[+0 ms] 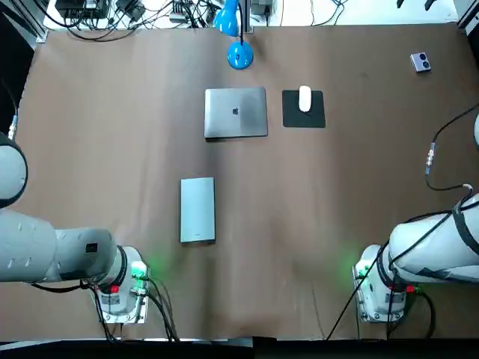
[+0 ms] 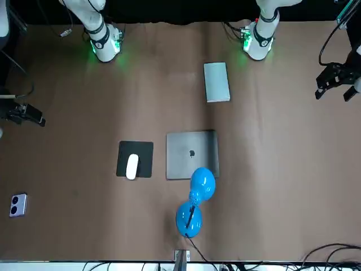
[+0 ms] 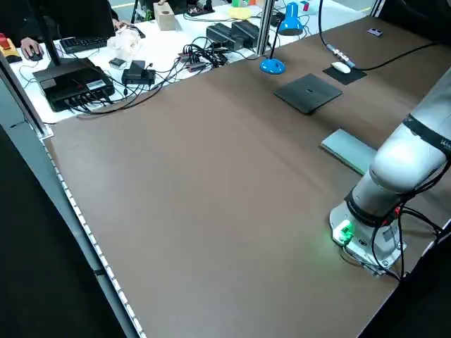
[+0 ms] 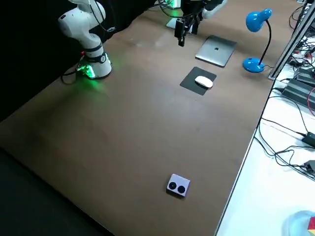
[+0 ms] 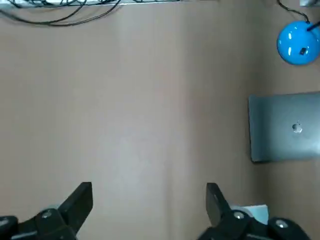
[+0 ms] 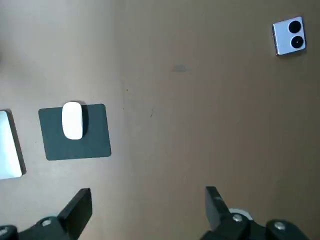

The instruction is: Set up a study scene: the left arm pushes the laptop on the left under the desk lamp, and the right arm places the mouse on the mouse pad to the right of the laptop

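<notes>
The closed silver laptop lay flat on the brown surface, just on the robot's side of the blue desk lamp. In the front view the lamp's head overlapped the laptop's far edge. Just beside the laptop on its right, with a narrow strip of surface between them, sat the black mouse pad. The white mouse rested on the pad's far half.

The left gripper hung above bare surface to the left of the laptop. Its fingers were spread wide and held nothing. In its wrist view the laptop lay off to one side of the fingers, well apart from both.

The right gripper hung above bare surface to the right of the mouse pad. Its fingers were likewise spread wide and empty. The mouse and pad lay well clear of them, not between them.

A flat grey slab lay nearer the robot than the laptop, apart from it. A small pale device with two dark round spots sat far out on the right side of the surface.
</notes>
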Available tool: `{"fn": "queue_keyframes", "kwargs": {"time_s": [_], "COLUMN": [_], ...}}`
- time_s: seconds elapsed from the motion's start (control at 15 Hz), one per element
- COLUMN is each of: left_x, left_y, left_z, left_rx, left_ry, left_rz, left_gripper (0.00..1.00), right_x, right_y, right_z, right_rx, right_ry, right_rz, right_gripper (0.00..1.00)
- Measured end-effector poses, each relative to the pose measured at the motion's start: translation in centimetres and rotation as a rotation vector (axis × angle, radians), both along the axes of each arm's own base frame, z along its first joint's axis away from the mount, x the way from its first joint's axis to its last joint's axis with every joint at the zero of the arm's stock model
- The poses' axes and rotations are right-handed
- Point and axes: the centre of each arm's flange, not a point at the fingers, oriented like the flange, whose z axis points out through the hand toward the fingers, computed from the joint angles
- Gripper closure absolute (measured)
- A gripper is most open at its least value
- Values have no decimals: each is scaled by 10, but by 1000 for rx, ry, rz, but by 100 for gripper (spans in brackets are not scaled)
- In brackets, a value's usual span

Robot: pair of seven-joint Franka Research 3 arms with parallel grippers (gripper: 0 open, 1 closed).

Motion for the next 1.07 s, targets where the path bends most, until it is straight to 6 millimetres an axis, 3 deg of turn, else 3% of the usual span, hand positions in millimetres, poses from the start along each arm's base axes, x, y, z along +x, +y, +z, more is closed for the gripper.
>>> {"fn": "queue_keyframes", "kwargs": {"time_s": [0.27, 1.07], "left_x": [0, 0], "left_y": [11, 7], "left_z": [0, 0], "left_rx": [-4, 3], "left_ry": [0, 0], "left_rz": [46, -5], "left_gripper": [0, 0], "right_x": [0, 0], "right_y": [-3, -6], "right_z": [-4, -6], "right_rx": [0, 0], "right_ry": [3, 7], "right_rz": [-5, -9], "right_gripper": [0, 0]}}
